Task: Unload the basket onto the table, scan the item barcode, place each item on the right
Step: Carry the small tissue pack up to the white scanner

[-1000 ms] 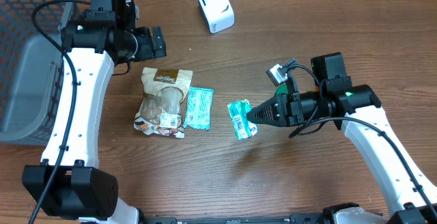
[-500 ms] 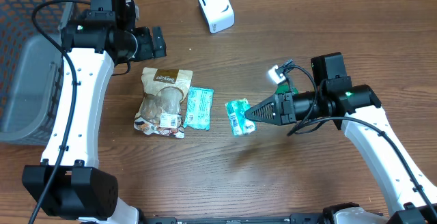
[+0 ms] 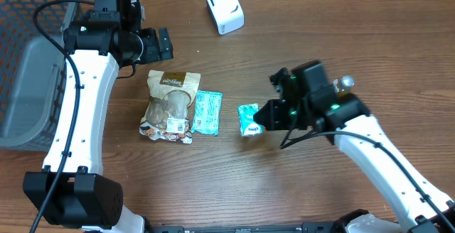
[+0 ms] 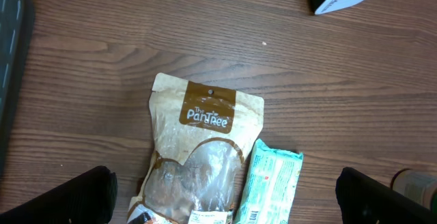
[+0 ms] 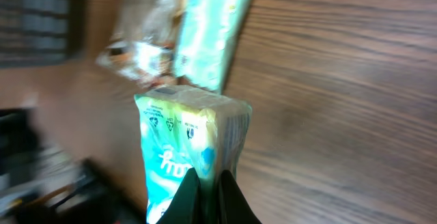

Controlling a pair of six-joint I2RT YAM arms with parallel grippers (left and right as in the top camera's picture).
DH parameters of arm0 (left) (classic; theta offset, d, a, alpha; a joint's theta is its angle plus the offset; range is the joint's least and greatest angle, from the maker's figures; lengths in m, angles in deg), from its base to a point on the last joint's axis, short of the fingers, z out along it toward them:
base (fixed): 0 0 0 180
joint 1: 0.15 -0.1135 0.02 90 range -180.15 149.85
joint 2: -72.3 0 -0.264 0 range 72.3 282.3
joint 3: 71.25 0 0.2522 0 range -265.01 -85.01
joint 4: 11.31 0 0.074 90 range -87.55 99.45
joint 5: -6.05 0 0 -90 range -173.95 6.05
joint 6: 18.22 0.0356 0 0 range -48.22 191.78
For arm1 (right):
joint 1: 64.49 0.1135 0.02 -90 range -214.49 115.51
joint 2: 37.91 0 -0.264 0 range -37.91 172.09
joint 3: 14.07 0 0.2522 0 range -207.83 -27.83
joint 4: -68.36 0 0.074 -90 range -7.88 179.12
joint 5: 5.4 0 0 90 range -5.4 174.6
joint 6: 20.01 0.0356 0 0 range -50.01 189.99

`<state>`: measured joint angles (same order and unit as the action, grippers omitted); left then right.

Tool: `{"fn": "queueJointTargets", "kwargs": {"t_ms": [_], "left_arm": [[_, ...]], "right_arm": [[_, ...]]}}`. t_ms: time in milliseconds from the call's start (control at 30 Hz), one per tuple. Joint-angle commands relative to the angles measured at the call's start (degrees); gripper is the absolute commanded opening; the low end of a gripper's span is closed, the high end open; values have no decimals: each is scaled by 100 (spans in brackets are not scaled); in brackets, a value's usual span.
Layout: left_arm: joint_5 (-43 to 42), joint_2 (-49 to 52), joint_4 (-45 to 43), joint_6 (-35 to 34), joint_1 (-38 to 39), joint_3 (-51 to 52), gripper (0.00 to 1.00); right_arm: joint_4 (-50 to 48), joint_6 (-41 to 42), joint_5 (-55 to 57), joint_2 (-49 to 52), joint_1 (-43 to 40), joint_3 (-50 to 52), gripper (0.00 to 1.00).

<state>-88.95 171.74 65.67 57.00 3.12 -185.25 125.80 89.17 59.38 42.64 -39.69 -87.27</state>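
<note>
Since the earlier frames the right arm has rolled its wrist and drawn in toward the table's middle. The held packet now looks shorter from above, while the left arm has stayed where it was.

The right gripper (image 3: 260, 122) has its jaws pressed together on one edge of the green packet (image 3: 249, 118). The packet is lifted off the wood and, in the right wrist view, stands up from the fingertips (image 5: 194, 186). White script and small symbols are printed on its face (image 5: 184, 145), but they are too blurred to read.

Just left of it, a second mint-green packet (image 3: 207, 112) lies flat on the table (image 3: 234, 183). It touches the side of a brown pouch (image 4: 205, 149) lettered "The PanTree", which has a white sticker at its lower end.

The left gripper (image 3: 168, 44) hangs above the pouch's top edge with its jaws wide apart and nothing between them.

The white scanner (image 3: 225, 8) stands near the far edge, well apart from the held packet. A grey basket (image 3: 28, 84) sits at the left margin.
</note>
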Motion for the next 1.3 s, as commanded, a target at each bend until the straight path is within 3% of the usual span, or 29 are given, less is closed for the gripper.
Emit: {"fn": "queueJointTargets", "kwargs": {"t_ms": [0,200,400,533,700,800,1200,1267], "left_arm": [[-57,11,-2,66,-20,-79,100],[-57,11,-2,66,-20,-79,100],[-57,11,-2,66,-20,-79,100],[-57,11,-2,66,-20,-79,100],[-57,11,-2,66,-20,-79,100],[-57,11,-2,66,-20,-79,100],[-57,11,-2,66,-20,-79,100],[-57,11,-2,66,-20,-79,100]], "right_arm": [[-212,612,1886,238,542,-7,4],[-785,616,2957,780,1333,-9,4],[-977,564,3958,931,1541,-205,3],[-201,188,4218,938,1497,-1314,4],[1069,-614,4780,1093,1497,-3838,4],[1067,-874,5149,1228,1497,-4551,4],[-1493,-3230,6039,2494,1497,-4671,4],[-2218,-4094,6476,3016,1486,-4671,4]]}}
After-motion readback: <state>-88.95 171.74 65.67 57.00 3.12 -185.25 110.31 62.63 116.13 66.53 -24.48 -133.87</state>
